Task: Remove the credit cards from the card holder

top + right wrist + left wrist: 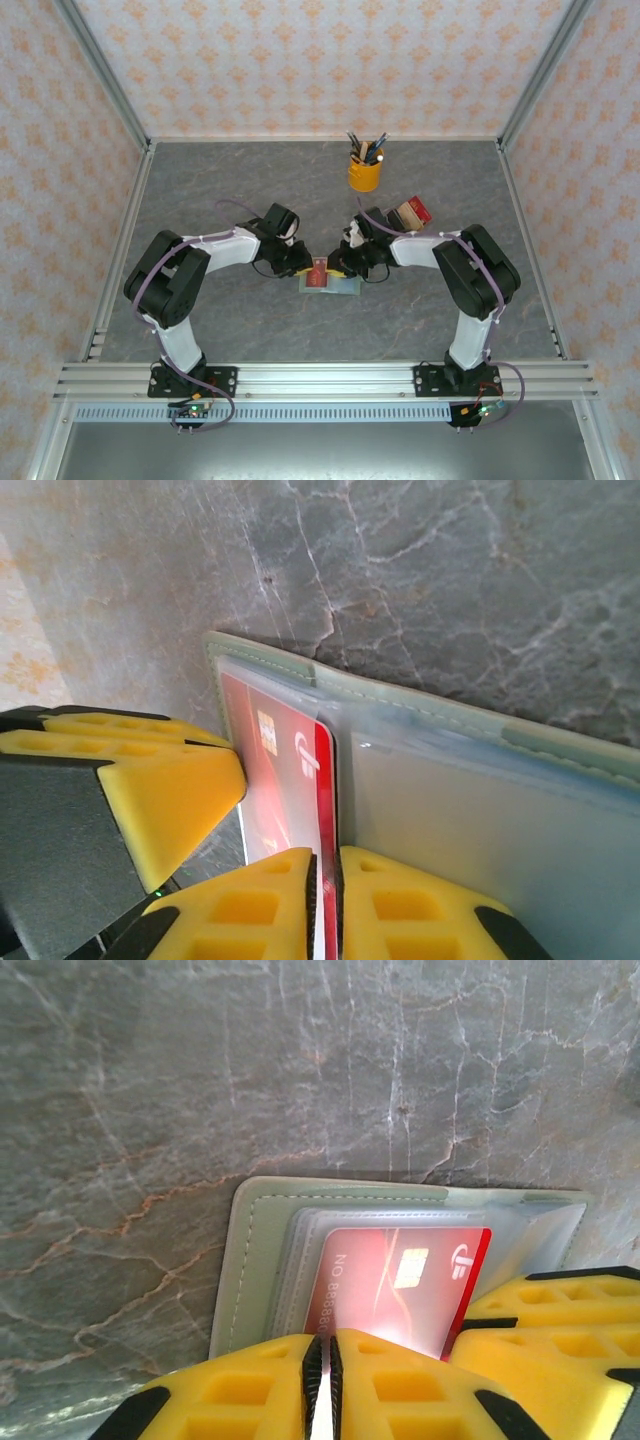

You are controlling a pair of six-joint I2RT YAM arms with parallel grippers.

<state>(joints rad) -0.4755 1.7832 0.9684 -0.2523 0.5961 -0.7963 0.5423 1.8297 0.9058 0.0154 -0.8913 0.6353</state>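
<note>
Left wrist view: we read "NO 8888" on the red credit card [380, 1290], remainder hidden, in the card holder [255, 1260], centre of the counter [150, 1080]; right fingers [338, 875] pinch it, left fingers [335, 1355] pinch an unidentifiable pale sliver [322, 1415]

Only txt I can read rn: "NO 8888…" along the left edge of the red card [395, 1295], remaining digits too blurry. White logo [464, 1258] in its top-right corner, can't make out any letters tbh.
</note>
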